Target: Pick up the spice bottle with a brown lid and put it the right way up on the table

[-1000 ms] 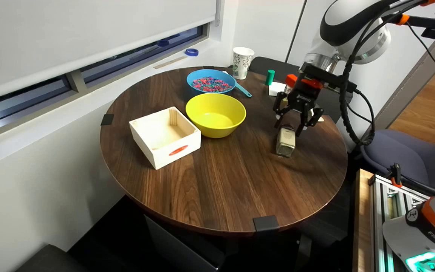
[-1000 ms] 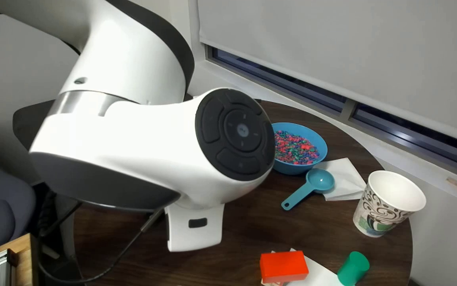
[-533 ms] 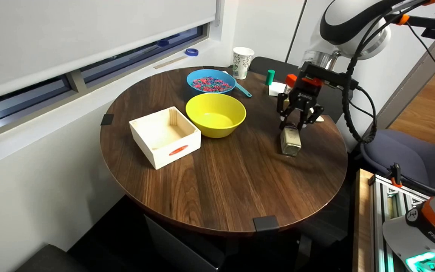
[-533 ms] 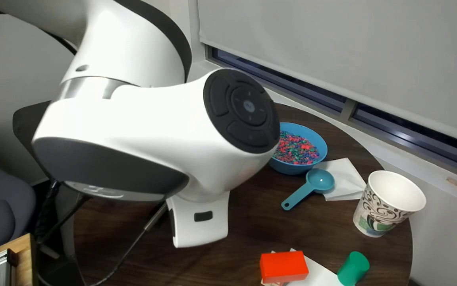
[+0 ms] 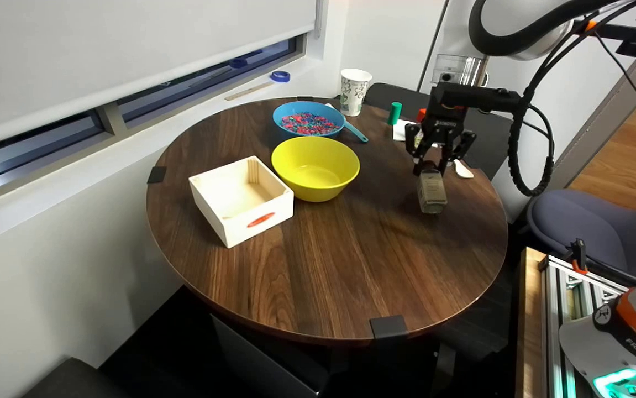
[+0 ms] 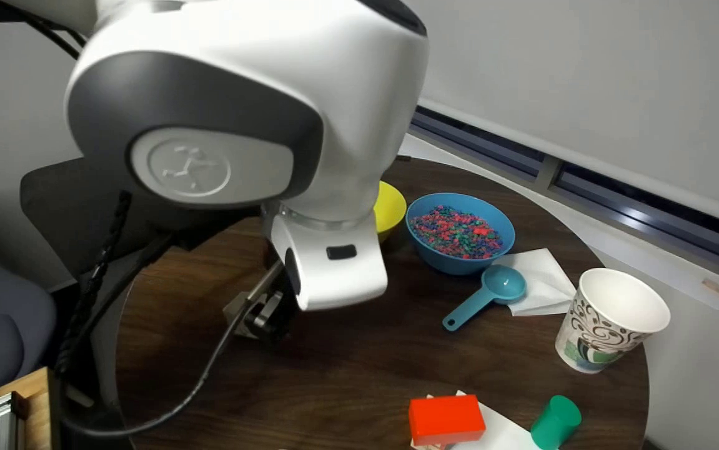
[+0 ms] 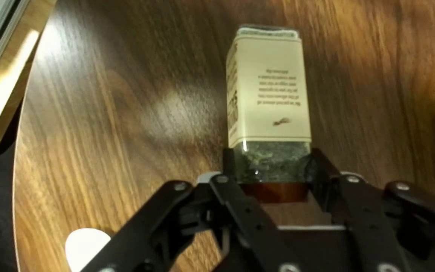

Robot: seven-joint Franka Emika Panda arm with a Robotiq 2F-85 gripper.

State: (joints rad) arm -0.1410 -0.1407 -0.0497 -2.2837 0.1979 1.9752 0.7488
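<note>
The spice bottle (image 5: pixel 432 192) has a cream label over a square clear body with dark green contents. My gripper (image 5: pixel 430 169) is shut on its neck end, one finger on each side, as the wrist view shows (image 7: pixel 272 166). The brown lid (image 7: pixel 277 192) lies between the fingers, toward the palm. The bottle (image 7: pixel 270 87) points base-outward from the gripper and is tilted, lid end higher. It appears held just above the dark wood table (image 5: pixel 323 265), with a shadow apart from its base. In an exterior view the bottle (image 6: pixel 234 312) is mostly hidden behind the gripper and cable.
A yellow bowl (image 5: pixel 316 168), a wooden box (image 5: pixel 240 199) and a blue bowl (image 5: pixel 309 119) stand beyond the gripper. A paper cup (image 6: pixel 612 319), teal scoop (image 6: pixel 490 290), red block (image 6: pixel 446 420) and green cylinder (image 6: pixel 557 422) are near the table edge. A white spoon (image 5: pixel 463 169) lies close by.
The gripper has shut on the bottle and tilted at the wrist. The bottle's base has swung right and up in an exterior view, and the hand has risen in an exterior view.
</note>
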